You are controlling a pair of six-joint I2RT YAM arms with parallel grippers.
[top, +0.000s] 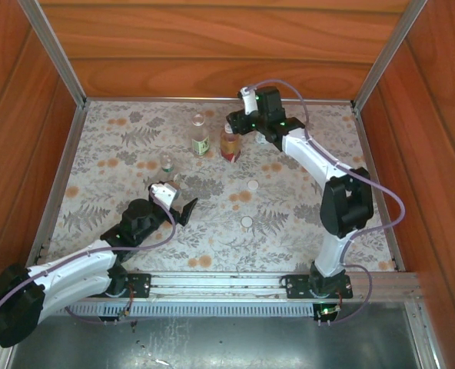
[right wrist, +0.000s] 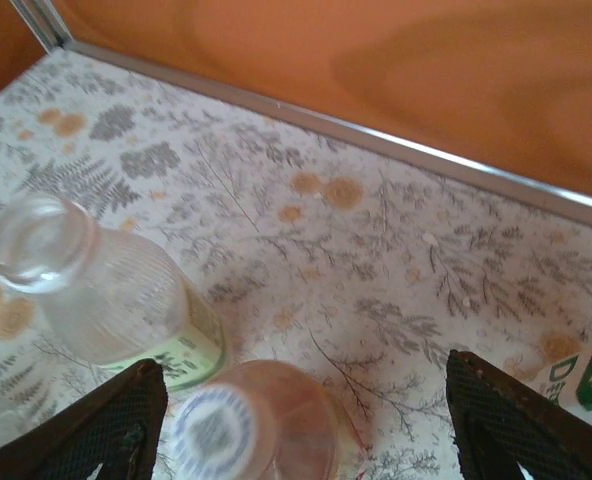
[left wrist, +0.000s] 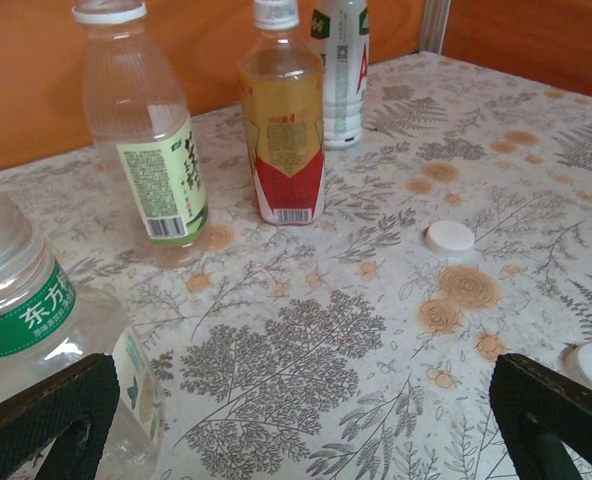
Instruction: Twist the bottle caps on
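The amber bottle [top: 230,144] with a red label stands mid-table and carries a white cap [right wrist: 213,432]. My right gripper [right wrist: 306,430] hovers over it, open, both fingers clear of the cap. To its left is the clear bottle [right wrist: 96,290] with a green label, its mouth uncapped. A white bottle [left wrist: 341,60] stands behind the amber one. The clear bottle [left wrist: 26,320] with a green neck band is beside my left gripper [left wrist: 301,420], which is open and empty above the cloth. Two loose white bottle caps [top: 252,185] [top: 247,221] lie on the table.
Wooden walls with metal rails [top: 212,98] enclose the patterned table. The open stretch of cloth lies between the left gripper and the right arm's base [top: 320,284].
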